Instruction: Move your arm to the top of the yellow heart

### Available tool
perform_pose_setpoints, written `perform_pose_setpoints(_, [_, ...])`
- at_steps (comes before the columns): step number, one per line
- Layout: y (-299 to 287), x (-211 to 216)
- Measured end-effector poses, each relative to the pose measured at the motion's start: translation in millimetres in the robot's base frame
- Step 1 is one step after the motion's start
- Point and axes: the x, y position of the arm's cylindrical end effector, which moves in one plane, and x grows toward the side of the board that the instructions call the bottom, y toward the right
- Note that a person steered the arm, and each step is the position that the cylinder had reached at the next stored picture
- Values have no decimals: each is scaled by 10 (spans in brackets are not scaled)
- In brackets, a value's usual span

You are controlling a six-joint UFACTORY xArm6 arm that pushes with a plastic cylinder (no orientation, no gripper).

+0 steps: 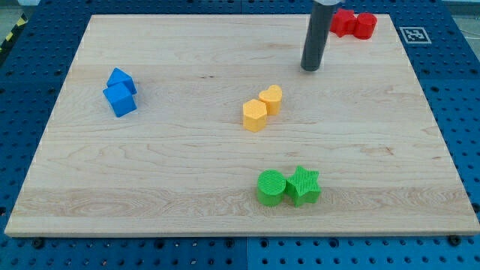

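The yellow heart (271, 98) lies near the middle of the wooden board, touching a yellow hexagon (255, 115) at its lower left. My tip (310, 68) stands on the board above and to the right of the heart, a short gap away. The dark rod rises from it to the view's top edge.
Two red blocks (353, 23) sit at the top right, just right of the rod. Two blue blocks (120, 91) lie together at the left. A green cylinder (271, 187) and a green star (304, 185) touch near the bottom. The board's (150, 172) edges border blue pegboard.
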Motion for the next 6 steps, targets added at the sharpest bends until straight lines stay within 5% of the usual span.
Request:
perform_pose_setpoints(3, [-404, -321])
perform_pose_setpoints(6, [-1054, 234])
